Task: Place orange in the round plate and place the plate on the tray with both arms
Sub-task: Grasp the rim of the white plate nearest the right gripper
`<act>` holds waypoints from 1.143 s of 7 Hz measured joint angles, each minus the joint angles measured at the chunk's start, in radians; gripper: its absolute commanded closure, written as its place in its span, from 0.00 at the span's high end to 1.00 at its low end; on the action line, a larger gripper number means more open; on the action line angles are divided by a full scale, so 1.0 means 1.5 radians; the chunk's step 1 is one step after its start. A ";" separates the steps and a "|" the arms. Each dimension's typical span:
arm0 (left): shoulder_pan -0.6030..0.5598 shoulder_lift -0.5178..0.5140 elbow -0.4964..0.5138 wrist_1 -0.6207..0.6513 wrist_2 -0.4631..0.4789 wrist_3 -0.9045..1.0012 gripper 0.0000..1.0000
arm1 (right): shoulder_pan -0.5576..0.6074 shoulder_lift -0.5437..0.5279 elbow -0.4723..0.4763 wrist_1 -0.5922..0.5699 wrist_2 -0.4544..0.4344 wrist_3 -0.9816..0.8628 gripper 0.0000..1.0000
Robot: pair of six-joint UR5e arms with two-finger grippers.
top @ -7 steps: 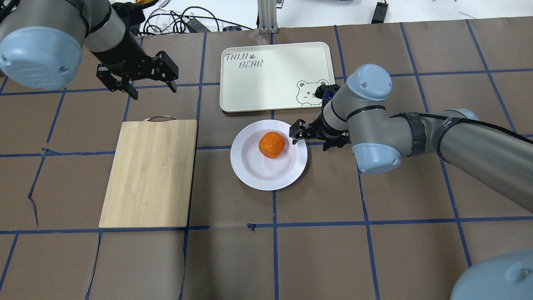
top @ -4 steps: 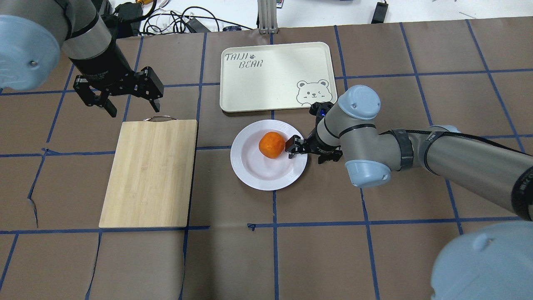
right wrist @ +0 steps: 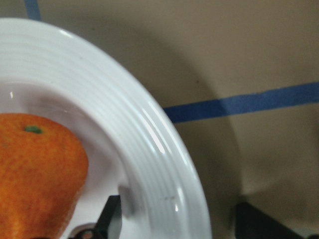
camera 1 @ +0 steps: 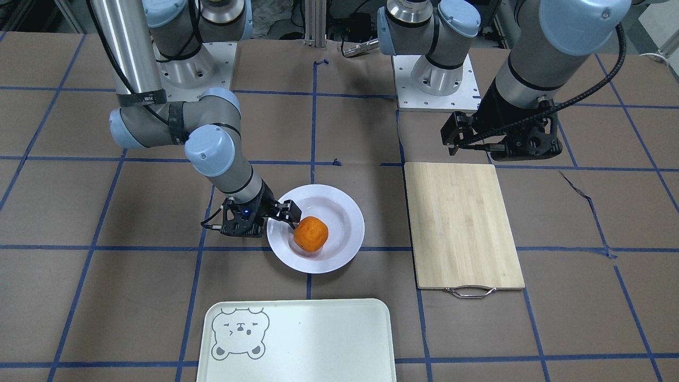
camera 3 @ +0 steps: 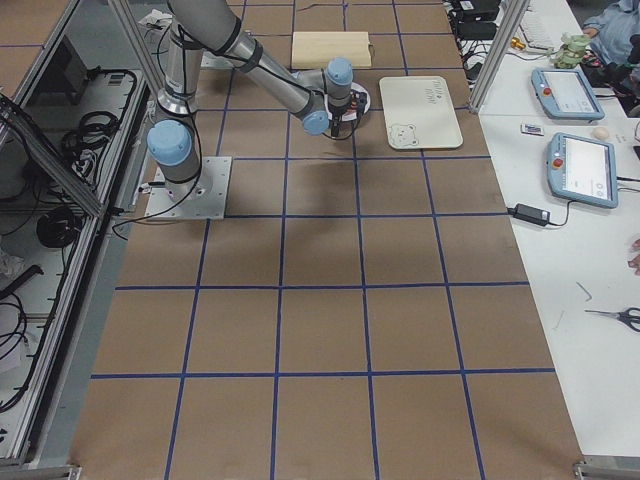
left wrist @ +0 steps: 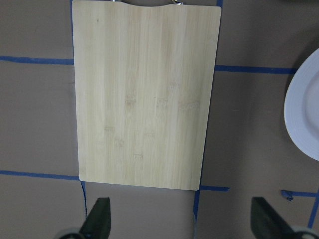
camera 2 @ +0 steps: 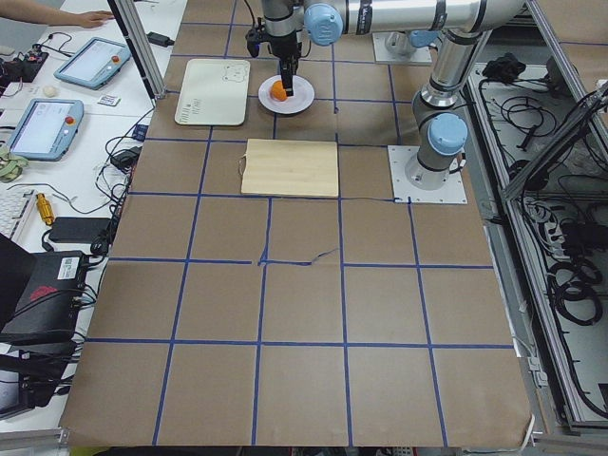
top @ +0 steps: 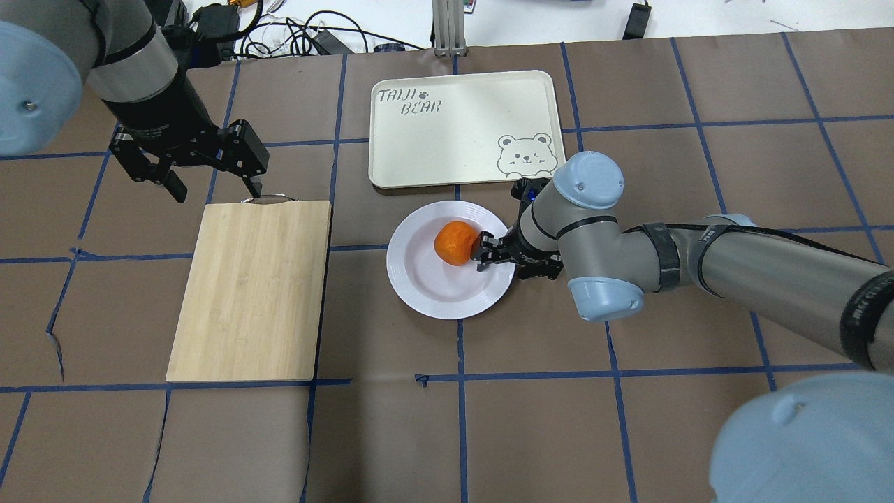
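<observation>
Orange [top: 456,242]: in round plate [top: 426,297], toward 12 o'clock seen overhead.
Right gripper [top: 499,260]: jaws apart, astride plate's 3 o'clock rim.
Left gripper [top: 216,190]: jaws apart.

I look down on a counter [top: 628,433] papered brown, gridded with blue tape [top: 461,377], torn in spots. Beyond its far edge runs a white desk [camera 3: 600,260] with tablets [camera 3: 580,165] and tangled cables [top: 293,31].

Table [top: 628,433], seemingly papered, bears plate [top: 413,293], tray [top: 461,133], board [top: 251,293].
</observation>
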 measured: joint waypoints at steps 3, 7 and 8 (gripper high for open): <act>0.003 0.020 -0.002 0.006 -0.033 0.021 1.00 | 0.001 -0.001 -0.003 0.000 0.000 0.008 0.22; 0.005 0.037 -0.007 0.006 -0.034 0.023 1.00 | 0.021 -0.005 -0.049 0.015 -0.001 0.066 0.10; 0.005 0.038 -0.008 0.006 -0.034 0.024 1.00 | 0.033 -0.004 -0.064 0.023 -0.001 0.079 0.05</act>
